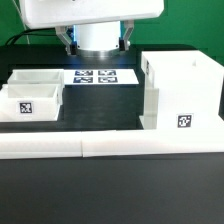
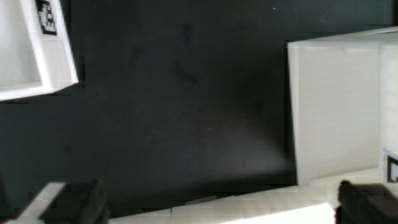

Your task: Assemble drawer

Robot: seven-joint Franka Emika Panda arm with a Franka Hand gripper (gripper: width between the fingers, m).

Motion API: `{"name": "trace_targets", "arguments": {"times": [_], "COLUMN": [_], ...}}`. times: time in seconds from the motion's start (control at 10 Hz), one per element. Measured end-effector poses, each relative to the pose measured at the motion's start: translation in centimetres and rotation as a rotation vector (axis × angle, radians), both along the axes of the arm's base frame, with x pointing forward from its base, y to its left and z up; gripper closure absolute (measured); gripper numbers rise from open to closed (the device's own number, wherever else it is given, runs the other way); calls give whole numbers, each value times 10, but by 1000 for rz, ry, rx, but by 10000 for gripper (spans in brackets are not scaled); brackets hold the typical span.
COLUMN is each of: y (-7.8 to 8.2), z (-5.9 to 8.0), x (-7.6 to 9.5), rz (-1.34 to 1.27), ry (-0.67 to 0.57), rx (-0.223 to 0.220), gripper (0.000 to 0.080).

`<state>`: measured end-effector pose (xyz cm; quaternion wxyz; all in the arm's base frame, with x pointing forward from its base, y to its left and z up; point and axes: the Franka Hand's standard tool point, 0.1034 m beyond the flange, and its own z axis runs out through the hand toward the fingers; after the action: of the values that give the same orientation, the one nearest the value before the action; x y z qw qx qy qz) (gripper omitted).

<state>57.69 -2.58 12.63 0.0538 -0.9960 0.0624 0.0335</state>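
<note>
The drawer's tall white case [image 1: 182, 88] stands at the exterior view's right, with a black-and-white tag [image 1: 184, 122] on its front. Two white open-top trays lie at the left: a near one [image 1: 28, 103] with a tag and one behind it [image 1: 42, 78]. My gripper [image 1: 97, 44] hangs high at the back, between the trays and the case, touching nothing. In the wrist view the gripper [image 2: 217, 205] is open and empty, its dark fingertips [image 2: 63, 205] wide apart. There I see a tray [image 2: 25, 50] on one side and the case [image 2: 347, 100] on the other.
The marker board [image 1: 100, 76] lies flat on the black table below the arm. A long low white border rail [image 1: 110, 148] runs along the front edge and also shows in the wrist view [image 2: 231, 200]. Black table surface [image 2: 178, 100] lies between trays and case.
</note>
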Motion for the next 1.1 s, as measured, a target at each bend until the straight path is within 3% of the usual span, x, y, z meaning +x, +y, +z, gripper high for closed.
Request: {"name": "trace_targets", "arguments": {"times": [0.2,0.5,0.9,1.1], "y": [-1,-33,-76,-72], "z": [-1,-20,-45,-44], "x": [0,-33,-55,-53], "rz": [-4,66,93,99], "ry": [0,-10,-9,-11], "rx": [9,9,5,5], "gripper": [151,151,151,151]}}
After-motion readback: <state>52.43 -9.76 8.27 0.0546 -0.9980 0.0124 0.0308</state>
